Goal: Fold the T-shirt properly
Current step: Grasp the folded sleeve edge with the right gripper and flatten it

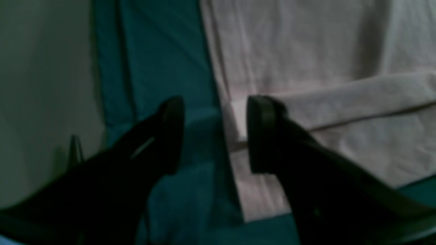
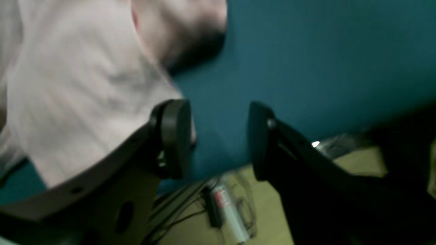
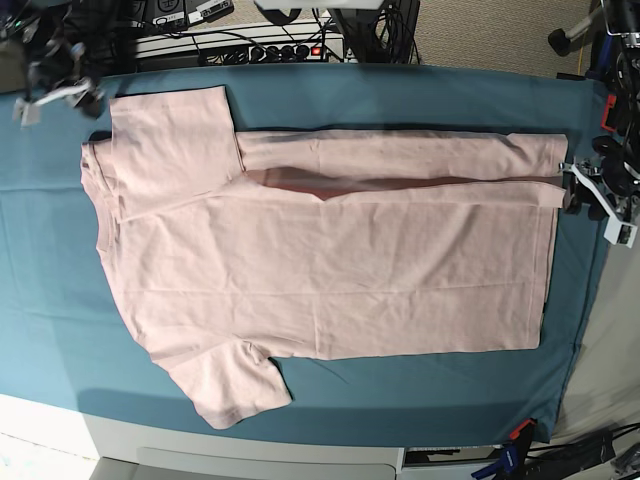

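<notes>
A teal table cloth covers the work surface and reaches its far, left and right edges in the base view. Along the near edge a pale strip of table shows below the cloth. Behind the far edge, a white power strip with one lit red switch lies among dark cables. A red-and-black clamp sits at the near right corner of the cloth. In the right wrist view, a white cylindrical item with a red label lies on the yellowish floor beside dark cables; its identity cannot be determined.
</notes>
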Robot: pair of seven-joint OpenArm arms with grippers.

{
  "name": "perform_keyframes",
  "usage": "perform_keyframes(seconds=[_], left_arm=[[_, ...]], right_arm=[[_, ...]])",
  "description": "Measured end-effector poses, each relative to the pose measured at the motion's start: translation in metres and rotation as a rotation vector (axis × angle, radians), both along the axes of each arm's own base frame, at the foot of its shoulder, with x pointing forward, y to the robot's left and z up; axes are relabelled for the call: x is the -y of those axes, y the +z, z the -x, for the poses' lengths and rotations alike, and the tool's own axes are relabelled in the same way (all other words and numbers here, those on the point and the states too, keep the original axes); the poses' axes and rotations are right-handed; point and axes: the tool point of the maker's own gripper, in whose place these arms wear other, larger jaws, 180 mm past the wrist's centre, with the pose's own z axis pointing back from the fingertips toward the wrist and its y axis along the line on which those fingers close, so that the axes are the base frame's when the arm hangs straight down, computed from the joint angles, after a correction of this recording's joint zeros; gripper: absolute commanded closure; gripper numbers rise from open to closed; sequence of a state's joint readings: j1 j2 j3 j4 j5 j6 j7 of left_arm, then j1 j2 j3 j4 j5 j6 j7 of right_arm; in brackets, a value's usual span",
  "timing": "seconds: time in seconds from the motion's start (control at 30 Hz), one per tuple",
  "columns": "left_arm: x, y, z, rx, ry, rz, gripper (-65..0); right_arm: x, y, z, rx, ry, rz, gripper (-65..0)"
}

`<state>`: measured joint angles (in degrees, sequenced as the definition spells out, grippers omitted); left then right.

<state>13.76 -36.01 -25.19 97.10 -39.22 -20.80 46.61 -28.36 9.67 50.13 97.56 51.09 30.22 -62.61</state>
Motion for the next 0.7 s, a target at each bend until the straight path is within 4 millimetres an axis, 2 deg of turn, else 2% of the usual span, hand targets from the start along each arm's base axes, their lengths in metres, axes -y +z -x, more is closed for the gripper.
perform_keyframes(seconds=[0.1, 0.3, 0.47, 0.53, 0.63, 0.7], left_arm=[[0.000, 0.001, 0.000, 0.001, -0.001, -0.001, -30.7], [0.000, 0.001, 0.000, 0.002, -0.001, -0.001, -30.7], [0.000, 0.009, -0.010, 0.030, -0.001, -0.001, -30.7], [0.000, 0.012, -0.013, 0.040, -0.002, -0.001, -30.7], [0.001, 0.011, -0.012, 0.038, -0.004, -0.002, -30.7], [0.001, 0.011, -0.012, 0.037, -0.004, -0.001, -30.7]], right_arm=[[-0.011, -0.003, 0.001, 0.034, -0.025, -0.043, -27.8], [-0.021, -0.006, -0.003, 0.049, -0.017, -0.062, -27.7], [-0.053, -0.015, -0.012, 0.050, 0.053, -0.119, -26.6], [-0.066, -0.018, -0.015, 0.055, 0.071, -0.145, -19.3], [-0.074, -0.023, -0.014, 0.040, 0.089, -0.152, -0.5], [-0.076, -0.023, -0.014, 0.043, 0.102, -0.153, 0.0]])
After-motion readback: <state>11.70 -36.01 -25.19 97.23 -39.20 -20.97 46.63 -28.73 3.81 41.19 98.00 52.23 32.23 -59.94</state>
